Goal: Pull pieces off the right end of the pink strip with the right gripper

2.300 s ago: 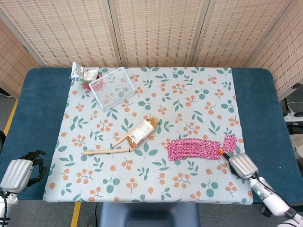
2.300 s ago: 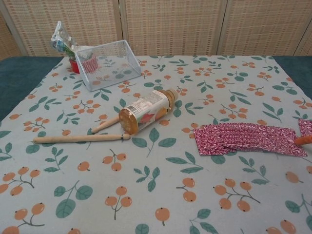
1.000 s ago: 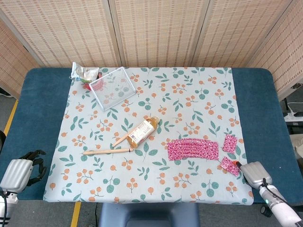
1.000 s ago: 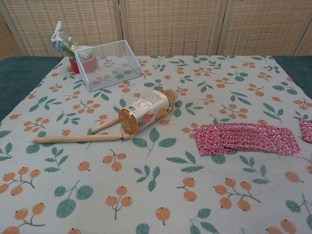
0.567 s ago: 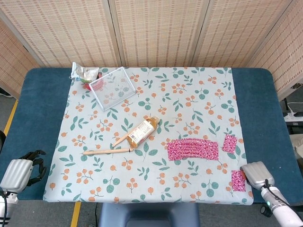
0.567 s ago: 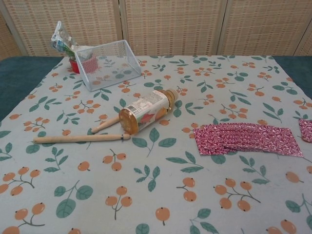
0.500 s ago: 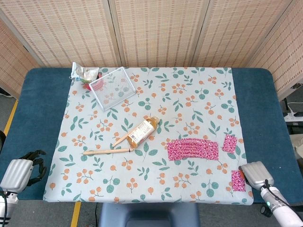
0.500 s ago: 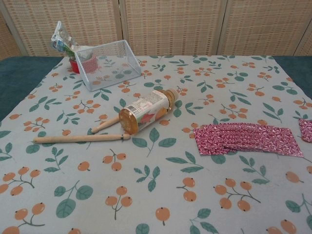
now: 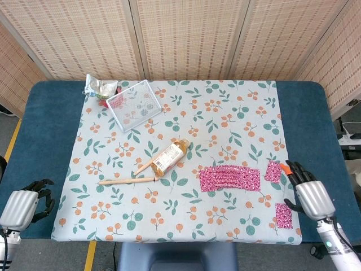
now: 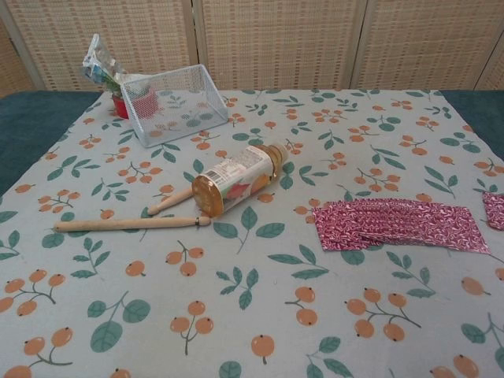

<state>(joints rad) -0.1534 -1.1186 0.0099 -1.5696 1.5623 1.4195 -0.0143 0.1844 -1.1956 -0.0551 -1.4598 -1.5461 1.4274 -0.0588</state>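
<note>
The pink strip lies flat on the floral cloth, right of the bottle. Two torn-off pink pieces lie apart from it: one just past its right end, another near the cloth's front right corner. My right hand hovers between and to the right of those pieces, fingers spread and holding nothing; it does not show in the chest view. My left hand hovers at the front left off the cloth, fingers curled in and empty.
A plastic bottle lies on its side mid-table beside two wooden sticks. A wire basket and a foil packet stand at the back left. The cloth's edge runs near my right hand.
My right hand carried a torn piece from the strip's right end to the front right corner, let it go, and has since moved back up with fingers spread. The left hand stayed still.
</note>
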